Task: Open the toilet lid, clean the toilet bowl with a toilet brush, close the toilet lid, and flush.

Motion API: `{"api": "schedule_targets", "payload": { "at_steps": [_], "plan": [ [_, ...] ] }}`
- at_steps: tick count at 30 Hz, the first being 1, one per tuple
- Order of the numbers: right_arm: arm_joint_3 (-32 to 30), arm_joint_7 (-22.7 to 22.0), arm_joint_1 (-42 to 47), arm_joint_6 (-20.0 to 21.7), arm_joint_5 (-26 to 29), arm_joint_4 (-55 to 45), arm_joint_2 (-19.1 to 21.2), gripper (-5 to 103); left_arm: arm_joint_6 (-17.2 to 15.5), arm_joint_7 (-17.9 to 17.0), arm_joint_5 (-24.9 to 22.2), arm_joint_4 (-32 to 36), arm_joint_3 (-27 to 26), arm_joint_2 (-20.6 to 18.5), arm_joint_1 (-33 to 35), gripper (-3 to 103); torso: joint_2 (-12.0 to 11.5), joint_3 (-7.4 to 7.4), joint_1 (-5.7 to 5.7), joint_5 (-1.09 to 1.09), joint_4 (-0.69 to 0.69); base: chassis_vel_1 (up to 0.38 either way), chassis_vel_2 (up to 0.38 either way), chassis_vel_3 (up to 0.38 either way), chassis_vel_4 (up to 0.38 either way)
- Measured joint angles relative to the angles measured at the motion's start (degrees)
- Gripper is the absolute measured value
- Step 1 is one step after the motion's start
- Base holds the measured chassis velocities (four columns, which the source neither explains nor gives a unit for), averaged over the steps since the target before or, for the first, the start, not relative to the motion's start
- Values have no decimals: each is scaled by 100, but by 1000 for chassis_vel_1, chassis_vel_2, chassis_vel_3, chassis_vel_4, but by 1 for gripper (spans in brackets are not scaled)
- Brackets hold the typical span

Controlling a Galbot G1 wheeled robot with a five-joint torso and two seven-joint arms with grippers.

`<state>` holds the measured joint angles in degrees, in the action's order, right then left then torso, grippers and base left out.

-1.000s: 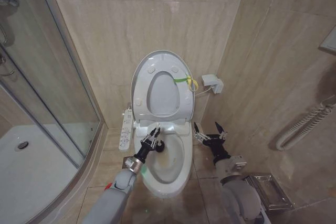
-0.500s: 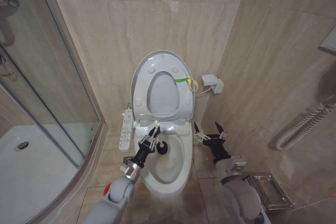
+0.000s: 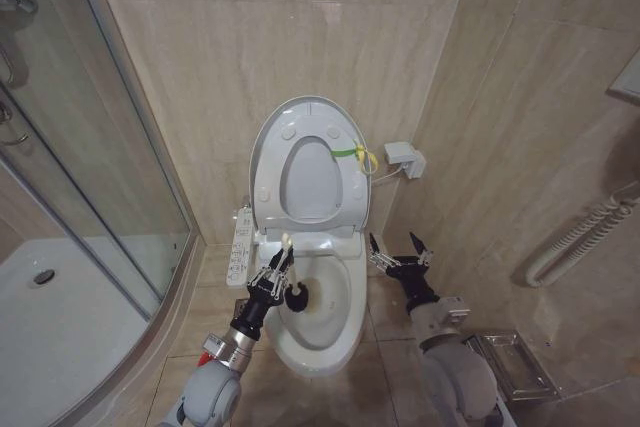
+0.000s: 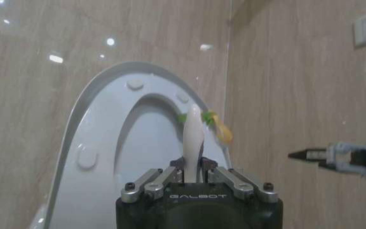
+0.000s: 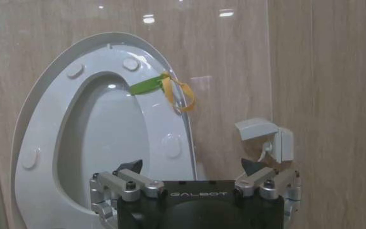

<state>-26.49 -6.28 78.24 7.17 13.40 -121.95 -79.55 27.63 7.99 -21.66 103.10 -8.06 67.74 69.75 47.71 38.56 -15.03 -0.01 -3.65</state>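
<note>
While your left gripper (image 3: 272, 277) clamps the toilet brush (image 3: 286, 272) by its white handle, the dark head, as far as you can tell, sits inside the toilet bowl (image 3: 322, 345) near its left rim. Behind it, the toilet lid (image 3: 266, 152) stands raised against the wall. Your right gripper (image 3: 398, 251) hangs spread wide beside the bowl.

Operator, your colour inventory:
- toilet lid (image 3: 268, 152): plain white, with a yellow-green band (image 3: 352, 154) at one edge.
- toilet bowl (image 3: 330, 332): white; side control panel (image 3: 240, 245) white with small dark markings.
- toilet brush (image 3: 285, 252): white handle, head dark.
- left gripper (image 3: 272, 279) and right gripper (image 3: 398, 250): black with silver links.
- wall tiles (image 3: 220, 37): beige, faint veining.
- shower tray (image 3: 60, 322): white.
</note>
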Motion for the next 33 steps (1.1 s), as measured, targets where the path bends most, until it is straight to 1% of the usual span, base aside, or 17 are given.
{"api": "schedule_targets", "payload": {
  "at_steps": [6, 9, 13, 14, 16, 18, 19, 21, 23, 24, 26, 27, 28, 30, 32, 33],
  "plan": [
    [0, 0, 0, 0, 0, 0, 0, 100, -38, -61, 79, 390, -108, -49, 220, 18, 0, 0, 0, 0, 0, 0, 0, 0, 0],
    [0, 0, 0, 0, 0, 0, 0, 100, -10, -84, 110, 516, -259, -88, 390, 18, 0, 0, 0, 0, 1, 0, 0, 0, 0],
    [0, 0, 0, 0, 0, 0, 0, 100, 57, -197, 200, 914, -654, -118, 902, 18, 0, 0, 0, 0, 1, 0, 0, 0, 0],
    [0, 0, 0, 0, 0, 0, 0, 100, 57, -197, 200, 914, -654, -118, 902, 18, 0, 0, 0, 0, 1, 0, 0, 0, 0],
    [0, 0, 0, 0, 0, 0, 0, 100, 67, -289, 329, 1159, -940, -97, 1333, 18, 0, 0, 0, -1, 0, 0, 0, 0, 0],
    [0, 0, 0, 0, 0, 0, 0, 100, 101, -448, 473, 1409, -1322, -34, 1941, 18, 0, 0, 0, 0, 1, 0, 0, 0, 0],
    [0, 0, 0, 0, 0, 0, 0, 100, 101, -448, 473, 1409, -1322, -34, 1941, 18, 0, 0, 0, 0, 1, 0, 0, 0, 0],
    [0, 0, 0, 0, 0, 0, 0, 100, 136, -601, 597, 1617, -1629, 65, 2480, 18, 0, 0, 0, 0, 2, 0, 0, 0, 0],
    [0, 0, 0, 0, 0, 0, 0, 100, 297, -656, 698, 1721, -1913, 183, 2936, 18, 0, 0, 0, 1, 3, 0, 0, 0, 0],
    [0, 0, 0, 0, 0, 0, 0, 100, 297, -656, 698, 1721, -1913, 183, 2936, 18, 0, 0, 0, 1, 3, 0, 0, 0, 0],
    [0, 0, 0, 0, 0, 0, 0, 100, 599, -670, 807, 1641, -2243, 290, 3249, 18, 0, -1, 1, 1, 2, 0, 0, 0, 0],
    [0, 0, 0, 0, 0, 0, 0, 100, 717, -692, 856, 1546, -2380, 333, 3298, 18, 0, -1, 1, 1, 2, 0, 0, 0, 0],
    [0, 0, 0, 0, 0, 0, 0, 100, 717, -692, 856, 1546, -2380, 333, 3298, 18, 0, -1, 1, 1, 2, 0, 0, 0, 0],
    [0, 0, 0, 0, 0, 0, 0, 100, 957, -714, 912, 1308, -2623, 408, 3292, 18, 0, 0, 0, 0, 1, 0, 0, 0, 0],
    [0, 0, 0, 0, 0, 0, 0, 100, 1108, -742, 917, 1088, -2763, 447, 3225, 18, 0, 0, -1, 0, 0, 0, 0, 0, 0],
    [0, 0, 0, 0, 0, 0, 0, 100, 1108, -742, 917, 1088, -2763, 447, 3225, 18, 0, 0, -1, 0, 0, 0, 0, 0, 0]
  ]
}}
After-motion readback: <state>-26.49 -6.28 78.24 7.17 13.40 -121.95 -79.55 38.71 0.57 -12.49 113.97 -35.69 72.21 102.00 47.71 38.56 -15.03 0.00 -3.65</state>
